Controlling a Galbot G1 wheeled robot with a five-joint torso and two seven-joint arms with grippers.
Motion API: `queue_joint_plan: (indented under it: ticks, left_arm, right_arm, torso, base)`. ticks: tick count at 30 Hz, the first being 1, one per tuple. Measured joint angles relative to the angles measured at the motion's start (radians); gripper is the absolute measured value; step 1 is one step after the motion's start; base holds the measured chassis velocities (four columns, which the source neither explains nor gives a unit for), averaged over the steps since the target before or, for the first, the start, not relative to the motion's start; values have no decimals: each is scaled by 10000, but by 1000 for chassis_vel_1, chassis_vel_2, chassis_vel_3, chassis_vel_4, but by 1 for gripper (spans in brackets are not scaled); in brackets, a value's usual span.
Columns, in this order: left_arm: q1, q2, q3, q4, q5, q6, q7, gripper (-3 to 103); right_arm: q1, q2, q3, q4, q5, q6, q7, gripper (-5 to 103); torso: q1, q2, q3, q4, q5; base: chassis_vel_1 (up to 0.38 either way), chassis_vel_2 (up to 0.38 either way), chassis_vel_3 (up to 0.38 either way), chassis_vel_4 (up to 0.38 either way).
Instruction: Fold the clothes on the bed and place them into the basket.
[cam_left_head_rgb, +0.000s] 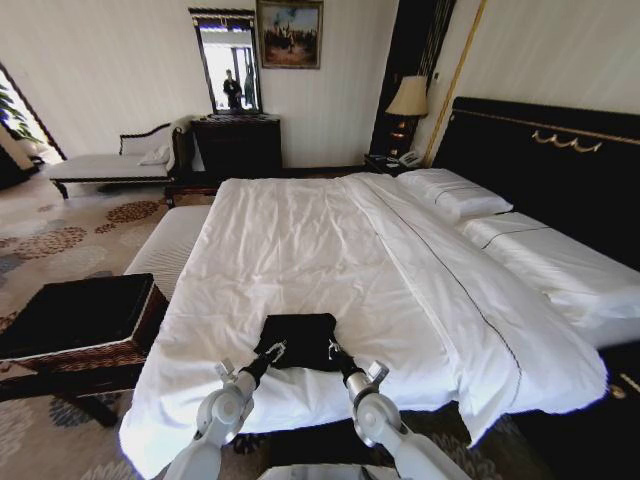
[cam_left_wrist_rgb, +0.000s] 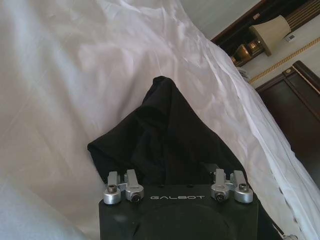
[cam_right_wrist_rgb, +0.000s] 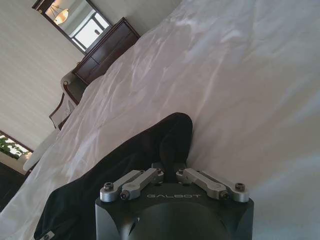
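Probably a hotel bedroom: wide white bed (black headboard), bedside lamp.

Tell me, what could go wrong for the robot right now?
1. Both pincers, left and right, sit at the sides of the black top. A poor grip could undo the fold.
2. The top lies on loose white sheets on the bed, so a pincer might pinch sheet too.
3. The basket stands off to the left, so the top could drop on the way.
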Motion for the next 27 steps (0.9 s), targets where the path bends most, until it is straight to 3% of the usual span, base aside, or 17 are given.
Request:
queue_joint_plan:
  ticks: [5,7,10,15,27]
  left_arm:
    - [22,-217,-97,21,-12,-157,174,36]
    - [28,-217,-101,12,-13,-166,192,36]
    - [66,-186,-129,-59,-15,-285,397,20]
    - [118,-158,-149,-200,-16,-355,563,8]
    - [357,37,-447,-1270,-270,-804,1115,8]
  right_arm:
    - [-22,-13,-10,-16,-235,135,-38,5]
    - [-23,-13,-12,-23,-265,156,-58,5]
    - [-31,-16,-83,-76,-614,440,-391,5]
    - [-20,-11,-164,10,-875,726,-653,5]
    - [-32,-322,108,694,-1912,1535,-1217,5]
  torso:
    - [1,0,0,0,0]
    - [1,-1,0,-1,0]
    - [0,0,0,-1,0]
    - [1,0,0,-1,0]
    - [2,0,0,-1,0]
  base:
    - [0,0,0,0]
    - [0,0,0,0]
    - [0,0,0,0]
    - [0,0,0,0]
    - [0,0,0,0]
